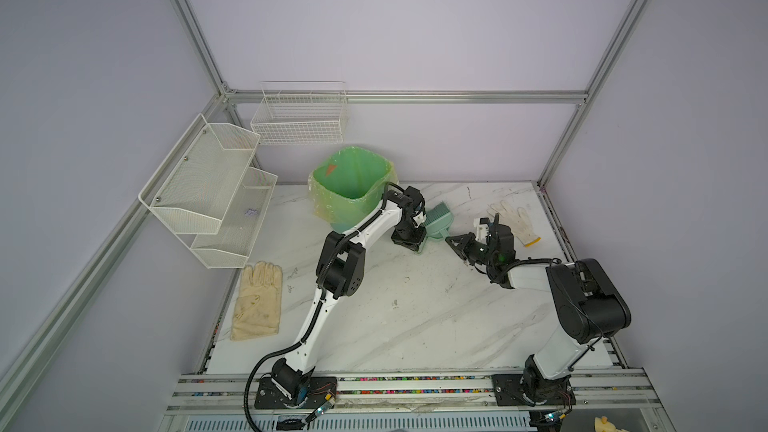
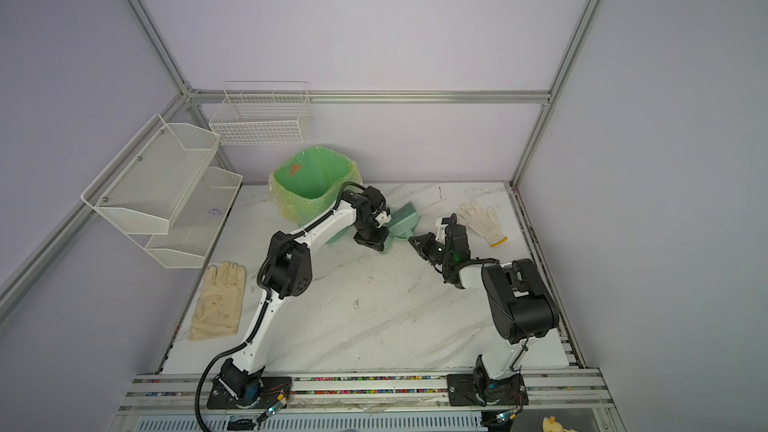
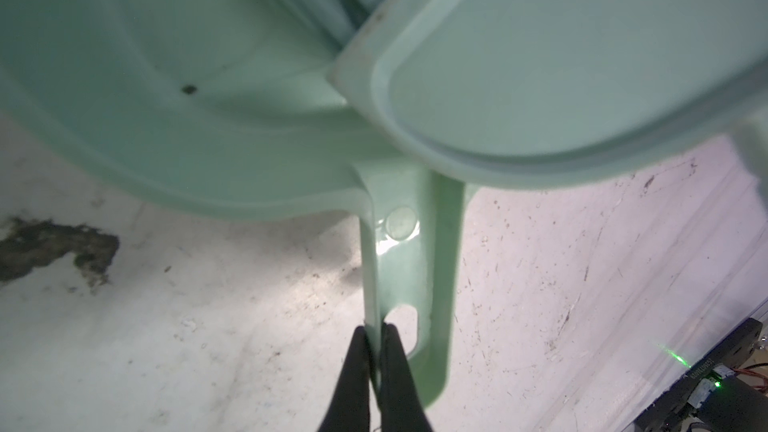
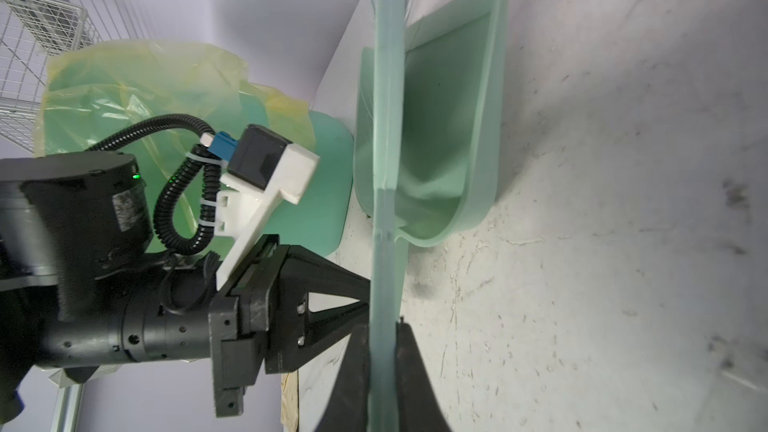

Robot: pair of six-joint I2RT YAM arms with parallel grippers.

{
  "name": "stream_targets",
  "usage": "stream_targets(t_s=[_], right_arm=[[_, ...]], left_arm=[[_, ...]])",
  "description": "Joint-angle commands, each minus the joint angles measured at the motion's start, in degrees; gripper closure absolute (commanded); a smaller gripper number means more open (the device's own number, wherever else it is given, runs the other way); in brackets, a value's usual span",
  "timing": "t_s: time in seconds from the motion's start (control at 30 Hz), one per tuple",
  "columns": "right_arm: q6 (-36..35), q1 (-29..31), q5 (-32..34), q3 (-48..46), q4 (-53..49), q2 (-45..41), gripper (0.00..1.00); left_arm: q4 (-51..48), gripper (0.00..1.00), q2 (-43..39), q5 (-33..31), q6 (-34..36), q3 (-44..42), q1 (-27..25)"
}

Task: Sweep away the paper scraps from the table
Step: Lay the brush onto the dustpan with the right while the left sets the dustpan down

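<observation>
My left gripper (image 3: 375, 328) is pinched tight on the edge of the dustpan (image 1: 434, 231) handle, beside its hang hole. My right gripper (image 4: 382, 326) is clamped on the handle of the brush (image 4: 388, 97). The brush lies along the pan, bristles toward 12 o'clock. Both are low over the table (image 1: 415, 326), about 1 o'clock from its middle. The lined bin (image 1: 318, 201) is at 11, a white knit glove (image 1: 513, 220) at 2 and a cream glove (image 1: 257, 301) at 9. The bin's inside is in clear view, with a small orange piece against the liner.
</observation>
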Motion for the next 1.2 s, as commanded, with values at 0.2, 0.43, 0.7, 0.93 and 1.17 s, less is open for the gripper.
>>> stream_targets(t_s=[0.2,0.43,0.7,0.93,1.17], right_arm=[[-1.6,-0.1,-2.9,3.7,-2.5,3.7,1.0],[-8.2,-0.2,1.8,7.6,-16.8,1.2,0.84],[-9.5,-0.3,4.7,8.1,-22.2,-1.8,0.65],[-11.9,-0.5,9.0,10.3,-29.9,-5.5,0.57],[-13.3,-0.8,11.6,11.0,-34.7,-11.2,0.42]], left_arm=[[1.4,0.76,-2.1,-4.8,-2.6,3.7,0.0],[1.4,0.66,-4.1,-7.3,-3.2,3.7,0.0],[1.5,0.54,-8.0,-7.2,-3.5,2.2,-0.4],[1.6,0.34,-11.3,-10.1,-2.3,0.3,-2.2],[1.7,0.26,-17.1,-11.4,-2.6,-3.2,-4.1]])
